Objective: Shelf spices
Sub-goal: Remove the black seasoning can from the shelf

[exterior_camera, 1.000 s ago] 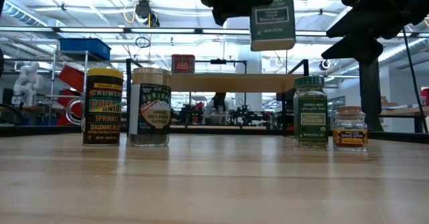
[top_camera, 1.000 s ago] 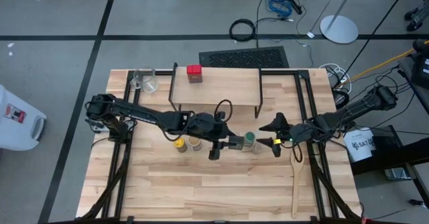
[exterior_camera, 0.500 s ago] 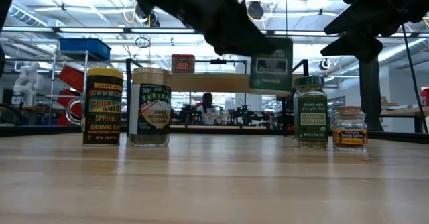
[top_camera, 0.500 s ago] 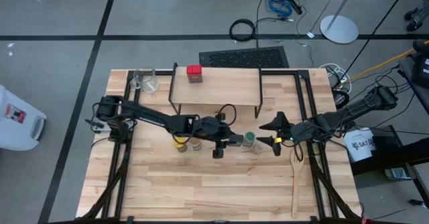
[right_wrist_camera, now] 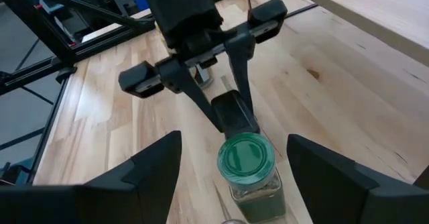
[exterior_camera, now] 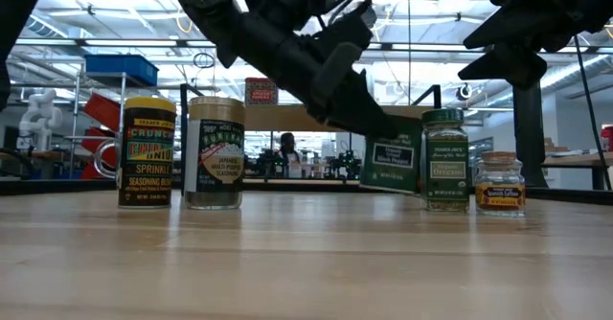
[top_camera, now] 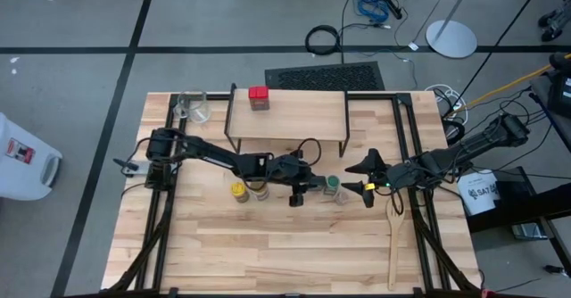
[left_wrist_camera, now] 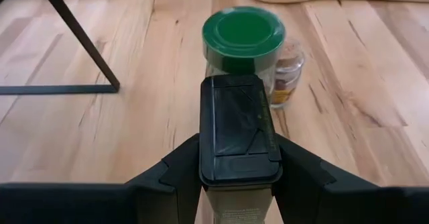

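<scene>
Left end effector point(left_wrist_camera: 238, 177): clenched on the dark tin point(exterior_camera: 390, 165), holding it by its sides just beside the green-lidded jar point(exterior_camera: 444, 159).
Dark tin: tilted, low over the desk point(top_camera: 268, 244), near of the shelf point(top_camera: 294, 117).
Right end effector point(right_wrist_camera: 231, 167): released, fingers spread in the air above and to the right of the green-lidded jar, not touching it.
Shelf: holds only the red square tin point(top_camera: 259, 97) at its far left.
Step advice: probably lift the tin clear of its neighbour, level it, then carry it far onto the plank.

Overhead, table-level, 2 wrist views share green-lidded jar point(left_wrist_camera: 243, 35).
</scene>
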`<move>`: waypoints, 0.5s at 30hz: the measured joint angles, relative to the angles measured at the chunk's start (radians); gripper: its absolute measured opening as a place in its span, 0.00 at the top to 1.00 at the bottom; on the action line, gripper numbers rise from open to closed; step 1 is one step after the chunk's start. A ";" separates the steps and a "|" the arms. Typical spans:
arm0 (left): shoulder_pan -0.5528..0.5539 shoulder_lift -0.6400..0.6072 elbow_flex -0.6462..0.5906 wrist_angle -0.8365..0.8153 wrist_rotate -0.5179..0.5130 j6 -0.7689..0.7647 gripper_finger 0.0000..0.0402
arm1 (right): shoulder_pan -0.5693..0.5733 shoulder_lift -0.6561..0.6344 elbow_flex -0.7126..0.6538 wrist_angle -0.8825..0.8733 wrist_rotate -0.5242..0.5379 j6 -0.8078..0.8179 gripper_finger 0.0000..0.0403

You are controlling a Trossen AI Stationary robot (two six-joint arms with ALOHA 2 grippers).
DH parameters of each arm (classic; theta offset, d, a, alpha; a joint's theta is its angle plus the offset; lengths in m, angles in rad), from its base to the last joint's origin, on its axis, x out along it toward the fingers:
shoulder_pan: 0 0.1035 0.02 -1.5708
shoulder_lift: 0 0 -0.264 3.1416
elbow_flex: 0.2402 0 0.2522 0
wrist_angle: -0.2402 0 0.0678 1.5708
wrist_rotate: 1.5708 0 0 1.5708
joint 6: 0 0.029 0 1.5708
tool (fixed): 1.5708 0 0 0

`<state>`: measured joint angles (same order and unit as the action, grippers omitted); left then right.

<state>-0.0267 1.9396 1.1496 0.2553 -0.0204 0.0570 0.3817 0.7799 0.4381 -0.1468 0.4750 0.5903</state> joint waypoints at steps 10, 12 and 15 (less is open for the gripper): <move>0.001 0.051 0.001 0.037 0.000 0.000 0.60 | 0.000 0.000 0.000 0.000 0.000 0.008 0.36; 0.000 0.052 0.001 0.034 0.000 0.001 0.60 | 0.000 0.000 0.000 0.000 0.000 0.008 0.36; 0.000 0.052 0.001 0.034 0.000 0.001 0.60 | 0.000 0.000 0.000 0.000 -0.001 0.008 0.36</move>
<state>-0.0264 1.9911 1.1503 0.2897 -0.0204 0.0578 0.3817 0.7799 0.4381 -0.1467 0.4744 0.5987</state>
